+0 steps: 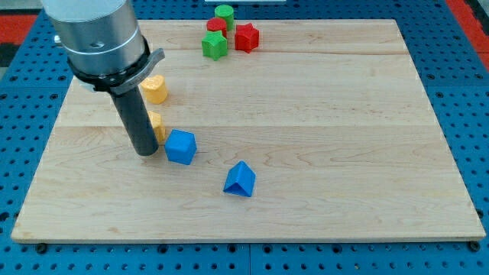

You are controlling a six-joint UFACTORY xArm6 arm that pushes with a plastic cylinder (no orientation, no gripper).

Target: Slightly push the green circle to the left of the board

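Green circle (224, 13): at the board's top edge, touching the red circle (216, 25). My tip (147, 153): near the left edge, beside the blue cube (181, 147); no fingers. You risk dragging clustered neighbours along.

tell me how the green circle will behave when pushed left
The green circle looks short and squat, so it would likely slide, not tip. The red circle sits close below it and may get nudged. My tip is far off.
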